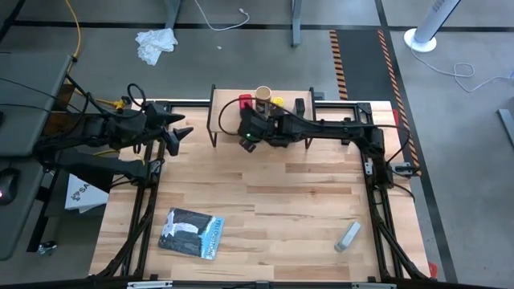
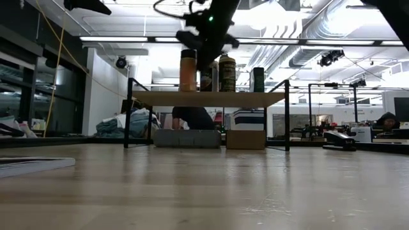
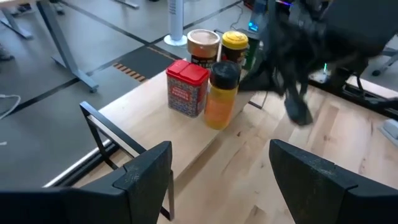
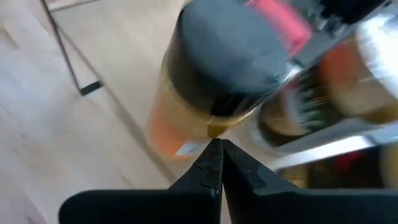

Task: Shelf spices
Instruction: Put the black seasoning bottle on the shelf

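Five spices on shelf (image 1: 229,100) | right end effector (image 4: 217,163) pressed together, just beside amber jar (image 4: 208,93)

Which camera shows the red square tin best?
The left wrist view: the red square tin stands unobstructed on the shelf. The high view shows a red sliver, the right wrist view a red blur; the low view hides it.
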